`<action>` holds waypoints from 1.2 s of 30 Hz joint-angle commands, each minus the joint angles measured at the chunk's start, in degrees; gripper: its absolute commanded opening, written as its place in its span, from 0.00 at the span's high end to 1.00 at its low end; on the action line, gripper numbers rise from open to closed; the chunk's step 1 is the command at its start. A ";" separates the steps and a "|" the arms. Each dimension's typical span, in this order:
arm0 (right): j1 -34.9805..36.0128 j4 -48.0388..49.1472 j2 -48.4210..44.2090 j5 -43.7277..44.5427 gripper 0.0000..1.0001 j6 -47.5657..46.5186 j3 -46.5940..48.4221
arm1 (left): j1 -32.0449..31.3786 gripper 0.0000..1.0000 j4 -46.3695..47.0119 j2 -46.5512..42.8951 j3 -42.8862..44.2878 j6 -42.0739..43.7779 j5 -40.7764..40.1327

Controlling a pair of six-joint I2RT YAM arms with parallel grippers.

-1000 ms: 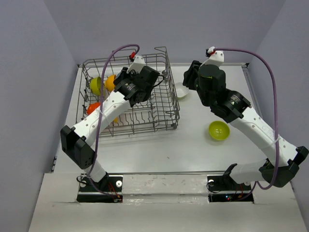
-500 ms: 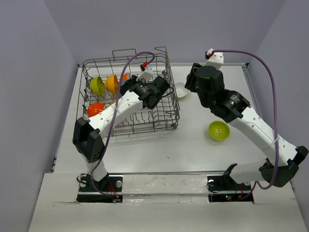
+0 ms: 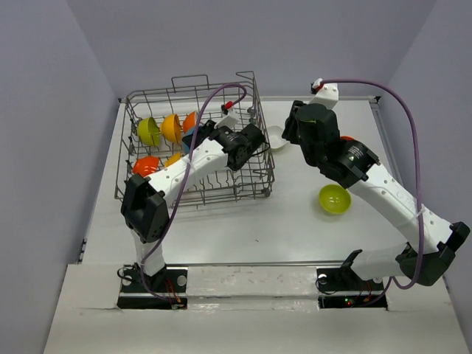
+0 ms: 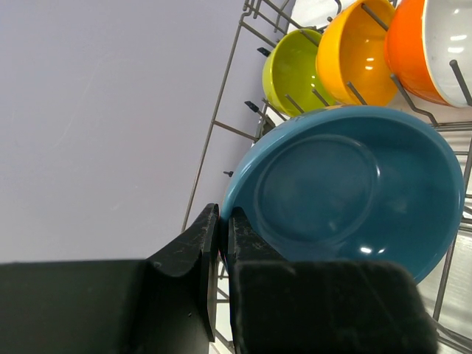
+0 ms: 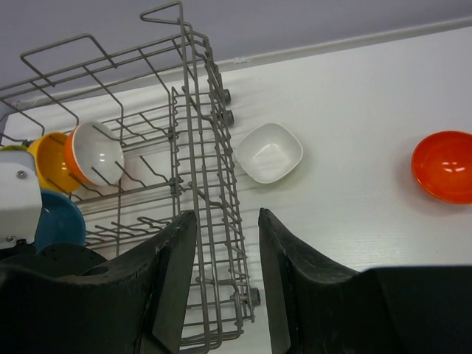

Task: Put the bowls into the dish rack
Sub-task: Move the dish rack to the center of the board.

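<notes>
The grey wire dish rack (image 3: 251,158) stands at the left of the table. A teal bowl (image 4: 346,184) stands on edge inside it, with my left gripper (image 4: 221,221) shut on its rim. Behind it in a row stand a lime green bowl (image 4: 291,74), an orange-yellow bowl (image 4: 354,51) and a red-orange bowl with a white inside (image 4: 428,44). My right gripper (image 5: 227,217) hangs open and empty above the table just right of the rack. A white bowl (image 5: 269,153), a red-orange bowl (image 5: 445,167) and a lime green bowl (image 3: 333,199) lie on the table.
Another red-orange bowl (image 3: 144,165) and an orange-yellow one (image 3: 173,158) sit in the rack's near-left part. The left arm (image 3: 184,169) reaches across the rack from its near-left corner. Grey walls close in the table on both sides and at the back.
My left arm has moved down and turned inside the rack, bringing the teal bowl with it. My right gripper has come down slightly, still open.
</notes>
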 commanded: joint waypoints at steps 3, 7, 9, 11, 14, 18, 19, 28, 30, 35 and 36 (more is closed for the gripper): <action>0.38 2.29 -0.84 1.05 0.55 -0.31 -1.23 | -0.10 1.00 -0.77 -4.42 -1.36 -2.95 -3.23; 0.38 3.08 0.65 -0.97 0.55 -0.14 -1.85 | 0.07 1.00 -0.77 -5.48 -3.12 -3.65 -2.35; 0.38 3.52 1.18 -2.20 0.55 -0.22 -1.93 | 0.25 1.00 -0.85 -5.83 -4.35 -3.66 -2.26; 0.38 3.79 1.53 -2.91 0.55 -0.14 -1.93 | 0.51 1.00 -0.85 -6.62 -5.75 -3.83 -2.09; 0.38 4.40 1.45 -3.44 0.55 -0.14 -2.72 | 1.04 1.00 -0.85 -7.76 -7.51 -4.01 -2.00; 0.38 5.81 1.62 -6.15 0.55 0.13 -4.04 | 1.48 1.00 -0.85 -8.03 -7.96 -3.48 -2.09; 0.38 6.16 1.71 -6.77 0.55 0.13 -4.57 | 1.48 1.00 -0.85 -8.12 -7.87 -3.57 -2.09; 0.38 8.53 2.94 -11.52 0.55 1.27 -8.43 | 2.88 1.00 -0.85 -9.26 -8.40 -3.48 -2.26; 0.38 9.06 3.38 -13.01 0.56 1.62 -9.14 | 3.06 1.00 -0.85 -9.26 -8.66 -3.22 -2.35; 0.38 10.55 3.56 -15.39 0.57 2.94 -12.56 | 3.32 1.00 -0.85 -9.17 -9.19 -3.39 -2.35; 0.38 10.90 3.47 -15.57 0.57 2.94 -13.00 | 3.32 1.00 -0.94 -9.17 -9.10 -3.39 -2.27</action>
